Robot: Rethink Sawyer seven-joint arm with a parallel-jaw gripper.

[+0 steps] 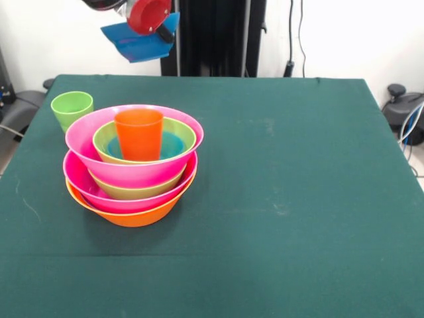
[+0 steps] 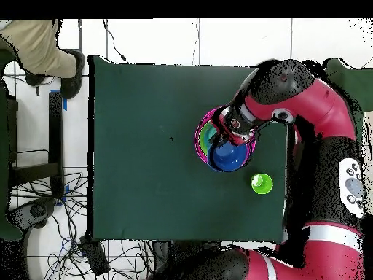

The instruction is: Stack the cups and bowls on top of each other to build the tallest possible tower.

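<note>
The tower (image 1: 132, 173) stands at the table's left in the front view: orange bowl lowest, then pink, green, pink and green bowls, with a light blue bowl (image 1: 173, 142) inside the top one. The orange-red cup (image 1: 139, 134) stands upright in it. The light green cup (image 1: 71, 109) stands alone on the cloth behind the tower; it also shows in the overhead view (image 2: 261, 183). My gripper (image 1: 142, 36) is high above the tower, shut on a dark blue bowl (image 1: 136, 45) held tilted. In the overhead view this bowl (image 2: 227, 154) hangs over the tower (image 2: 204, 135).
The green table cloth (image 1: 285, 199) stretches right of the tower. The black pedestal (image 1: 212, 36) stands behind the far edge. A person's leg and shoe (image 2: 45, 51) show off the table's corner in the overhead view, with cables (image 2: 51, 219) on the floor.
</note>
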